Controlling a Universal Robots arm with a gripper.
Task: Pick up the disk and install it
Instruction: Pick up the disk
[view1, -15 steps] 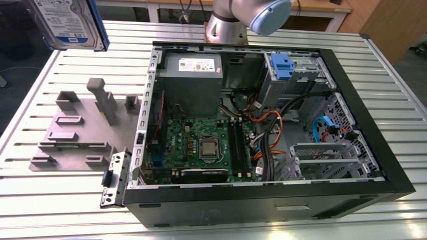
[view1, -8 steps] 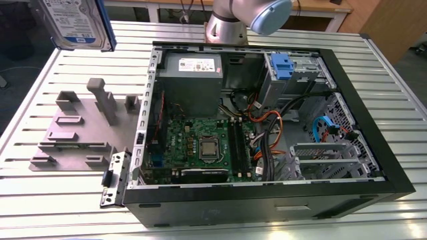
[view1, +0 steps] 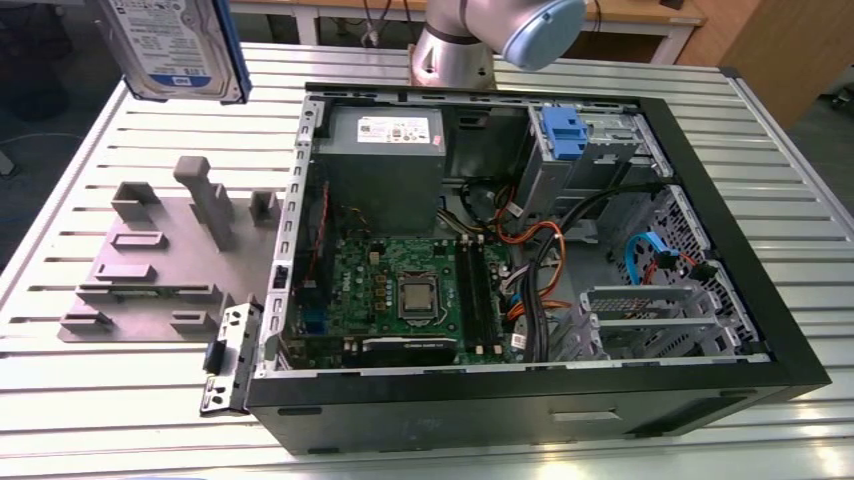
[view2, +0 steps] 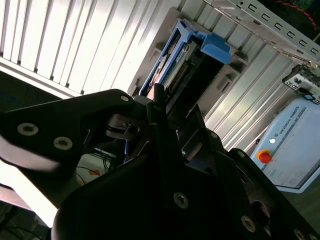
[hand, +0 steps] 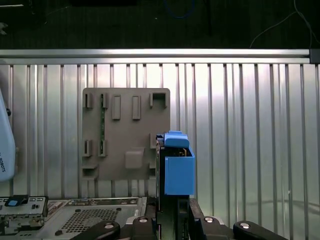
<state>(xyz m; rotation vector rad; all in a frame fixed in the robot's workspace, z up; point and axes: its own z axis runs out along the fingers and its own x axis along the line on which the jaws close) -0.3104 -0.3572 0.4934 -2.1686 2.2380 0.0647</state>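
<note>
Presently the disk (view1: 171, 45), a flat silver metal slab with a white-and-blue label in a blue plastic carrier, is clamped in the gripper (hand: 172, 215) and hangs above the ribbed metal worktop (view1: 80, 180), to the exterior view's left of the open black computer case (view1: 534, 400). Pick-up is judged complete. Installation is outstanding: the grey sheet-metal drive cage (view1: 594, 140) with its blue clip stands well apart from the disk.

I count one disk (view1: 174, 45), one open computer box (view1: 534, 400) and one grey plate with slots (view1: 147, 265). There is one tabletop (view1: 787, 200), and I have one hand (hand: 173, 207).
</note>
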